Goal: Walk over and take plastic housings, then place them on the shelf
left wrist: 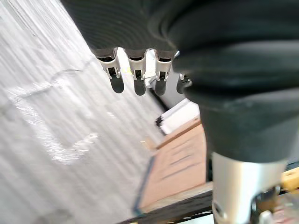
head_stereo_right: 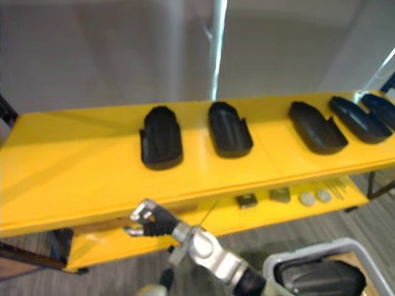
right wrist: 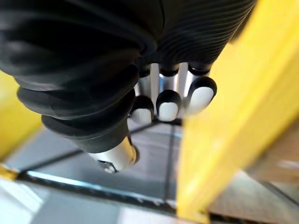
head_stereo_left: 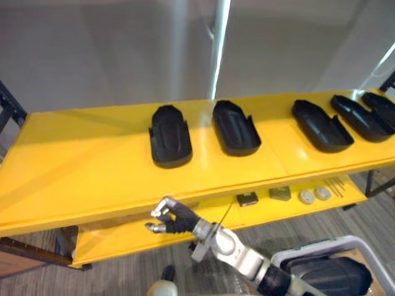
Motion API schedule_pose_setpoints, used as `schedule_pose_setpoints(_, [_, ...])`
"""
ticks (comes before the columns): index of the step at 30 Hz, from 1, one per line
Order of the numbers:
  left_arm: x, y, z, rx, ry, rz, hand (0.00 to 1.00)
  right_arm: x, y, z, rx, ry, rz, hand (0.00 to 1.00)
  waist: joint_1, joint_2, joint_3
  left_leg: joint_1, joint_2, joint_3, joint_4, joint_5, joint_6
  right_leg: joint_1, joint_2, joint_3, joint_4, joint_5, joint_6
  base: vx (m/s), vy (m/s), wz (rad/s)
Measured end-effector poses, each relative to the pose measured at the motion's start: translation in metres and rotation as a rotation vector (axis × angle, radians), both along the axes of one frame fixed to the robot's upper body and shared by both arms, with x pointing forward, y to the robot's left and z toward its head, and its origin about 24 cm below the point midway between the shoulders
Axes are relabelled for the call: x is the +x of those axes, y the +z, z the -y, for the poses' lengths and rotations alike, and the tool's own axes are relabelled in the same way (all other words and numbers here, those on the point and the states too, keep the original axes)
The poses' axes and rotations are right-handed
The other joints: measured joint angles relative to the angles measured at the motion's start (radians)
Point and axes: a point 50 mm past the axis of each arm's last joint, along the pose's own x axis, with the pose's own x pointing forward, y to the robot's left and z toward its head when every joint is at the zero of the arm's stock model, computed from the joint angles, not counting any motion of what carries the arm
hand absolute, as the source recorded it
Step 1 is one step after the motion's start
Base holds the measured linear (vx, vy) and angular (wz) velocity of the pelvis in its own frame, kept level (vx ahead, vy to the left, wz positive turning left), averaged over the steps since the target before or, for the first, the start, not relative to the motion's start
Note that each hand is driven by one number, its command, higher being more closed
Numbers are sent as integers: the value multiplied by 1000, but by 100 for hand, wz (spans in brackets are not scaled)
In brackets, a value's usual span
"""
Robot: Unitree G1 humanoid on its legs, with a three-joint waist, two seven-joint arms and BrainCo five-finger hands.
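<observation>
I saw five black plastic housings (head_stereo_left: 170,137) lying in a row on the top yellow shelf (head_stereo_left: 80,160), two near its middle and three toward the right end. My right robot hand (head_stereo_left: 170,217) hung just below the shelf's near edge, fingers curled on nothing. My left robot hand (left wrist: 139,79) hung over the floor (left wrist: 56,140), fingers relaxed and empty.
</observation>
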Motion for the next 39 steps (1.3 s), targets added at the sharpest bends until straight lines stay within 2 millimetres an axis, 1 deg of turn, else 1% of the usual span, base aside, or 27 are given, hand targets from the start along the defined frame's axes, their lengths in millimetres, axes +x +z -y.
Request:
schedule_pose_setpoints(5, [10, -4, 7, -35, -87, 11, 0, 4, -8, 3, -69, -75, -10, 100, -1, -3, 4, -10, 6, -4, 1, 2, -3, -7, 8, -5, 0, 1, -2, 7, -29, 2])
schedule_pose_setpoints(9, [16, -6, 11, -52, -123, 20, 0, 16, -8, 14, -88, -199, 22, 100, -1, -7, 6, -10, 10, -2, 1, 3, -4, -8, 12, 0, 2, 2, -3, 10, -25, -1])
schedule_pose_setpoints(12, [19, -6, 11, -56, -132, 29, 0, 36, 1, 29, -80, -336, 74, 100, -1, -7, 6, -10, 12, -2, 2, 3, -5, -7, 14, 1, 4, 3, -5, 0, 0, 0])
schedule_pose_setpoints(14, [21, -6, 12, -61, -136, 37, 0, 51, 12, 39, -63, -415, 106, 100, -1, -7, 6, -9, 13, -2, 1, 3, -5, -7, 16, 4, 4, 4, -6, 0, 0, 0])
schedule_pose_setpoints(17, [21, -7, 12, -70, -150, 42, 0, 61, 21, 46, -54, -452, 137, 100, -1, -6, 6, -9, 15, -3, 1, 4, -6, -5, 18, 6, 3, 5, -7, 0, 0, 0])
schedule_pose_setpoints(19, [22, -7, 12, -72, -155, 44, 0, 64, 24, 48, -54, -457, 150, 100, 0, -6, 7, -9, 16, -4, 0, 4, -6, -3, 20, 5, 2, 5, -8, 0, 0, 0])
schedule_pose_setpoints(23, [23, -8, 13, -81, -172, 47, 0, 67, 24, 53, -58, -455, 141, 100, 0, -3, 11, -9, 16, -15, 0, 5, -7, 3, 23, -5, 0, 4, -8, -3, -21, 6])
schedule_pose_setpoints(26, [23, -8, 12, -86, -182, 51, 0, 71, 26, 57, -55, -450, 129, 100, 0, -4, 25, -9, 19, -23, 0, 7, -10, 5, 27, -11, 2, 3, -10, -12, -16, 5])
schedule_pose_setpoints(30, [22, -9, 13, -98, -192, 44, 0, 76, 30, 58, -73, -407, 103, 100, 1, -4, 34, -10, 21, -24, 0, 7, -11, 5, 28, -13, 3, 3, -10, 0, 0, 0])
schedule_pose_setpoints(34, [26, -10, 11, -102, -215, 40, 0, 80, 21, 60, -123, -362, 40, 100, 2, -5, 33, -11, 20, -27, 0, 8, -12, 6, 28, -15, 2, 3, -10, 0, 0, 0])
schedule_pose_setpoints(38, [27, -9, 8, -95, -221, 41, 0, 86, 6, 68, -193, -387, -9, 100, 3, -6, 33, -11, 20, -29, 0, 8, -12, 7, 28, -17, 2, 3, -10, 0, 0, 0])
schedule_pose_setpoints(39, [27, -9, 8, -94, -222, 41, 0, 87, 5, 68, -197, -389, -10, 100, 3, -6, 33, -11, 20, -29, 0, 8, -12, 7, 28, -17, 2, 3, -10, 0, 0, 0])
